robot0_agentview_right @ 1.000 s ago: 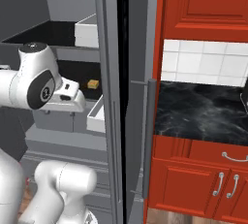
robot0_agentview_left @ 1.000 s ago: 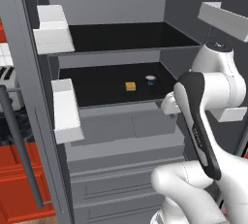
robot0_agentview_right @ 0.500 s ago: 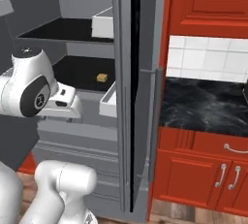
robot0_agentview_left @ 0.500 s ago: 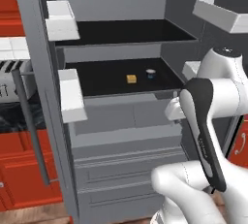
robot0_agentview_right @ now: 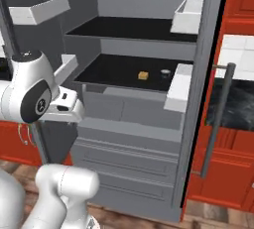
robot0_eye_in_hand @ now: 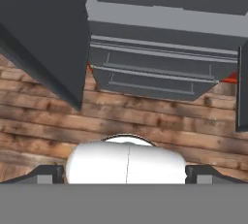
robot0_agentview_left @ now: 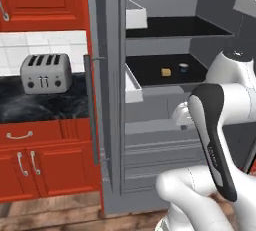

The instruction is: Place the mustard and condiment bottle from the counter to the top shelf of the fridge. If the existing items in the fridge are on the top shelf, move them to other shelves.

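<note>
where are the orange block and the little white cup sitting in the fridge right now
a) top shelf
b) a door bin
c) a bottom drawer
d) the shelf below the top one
d: the orange-yellow block and the white cup stand side by side on the second black shelf, while the top shelf above them carries neither.

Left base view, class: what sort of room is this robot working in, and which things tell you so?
A rendered home kitchen, most likely. An open grey fridge with black shelves stands beside a black marble counter on red cabinets, and a silver four-slot toaster sits on that counter against white wall tiles.
</note>
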